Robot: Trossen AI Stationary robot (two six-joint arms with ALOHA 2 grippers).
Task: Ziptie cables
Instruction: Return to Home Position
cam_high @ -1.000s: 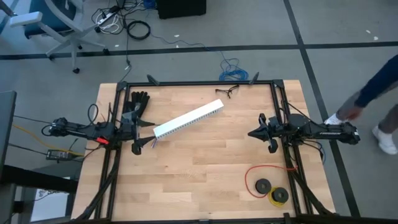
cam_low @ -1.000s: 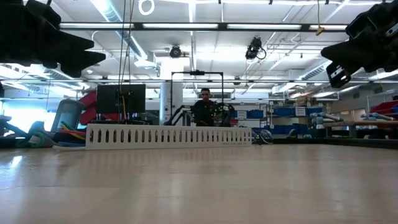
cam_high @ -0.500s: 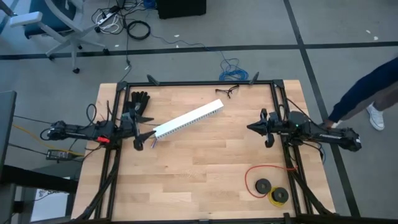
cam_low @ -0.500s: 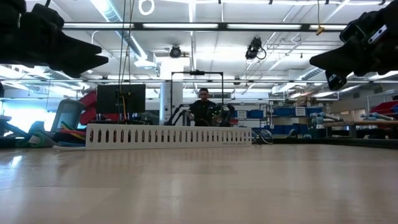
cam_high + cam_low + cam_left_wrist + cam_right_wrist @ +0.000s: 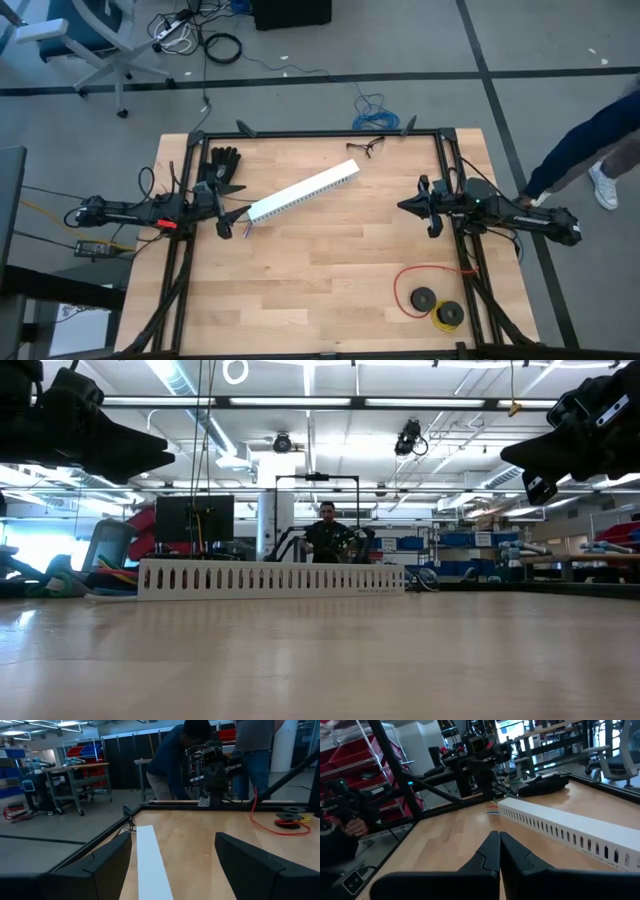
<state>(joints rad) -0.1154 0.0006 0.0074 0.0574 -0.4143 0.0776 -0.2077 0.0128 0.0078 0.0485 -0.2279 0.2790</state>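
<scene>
The cables show only as a few thin coloured wires (image 5: 492,809) on the table at the left end of a white slotted channel (image 5: 300,192), and as a small coloured bit (image 5: 246,229) in the high view. My left gripper (image 5: 238,212) hovers open above the table's left side, level, pointing along the channel (image 5: 150,860), which lies ahead of and below its fingers. My right gripper (image 5: 405,207) hovers shut above the table's right side, level, pointing toward the channel (image 5: 560,830). Neither touches anything.
Black gloves (image 5: 220,165) lie at the far left, and glasses (image 5: 365,147) lie at the far edge. A red wire loop with black spools (image 5: 430,292) lies near the right front corner. A person (image 5: 590,160) stands beside the table's right side, and another person (image 5: 327,532) is behind the table.
My right gripper has swung a little toward the table's far edge, staying shut and level. My left gripper has swung slightly toward the far edge, staying open. The person at the right has reached in toward my right arm.
</scene>
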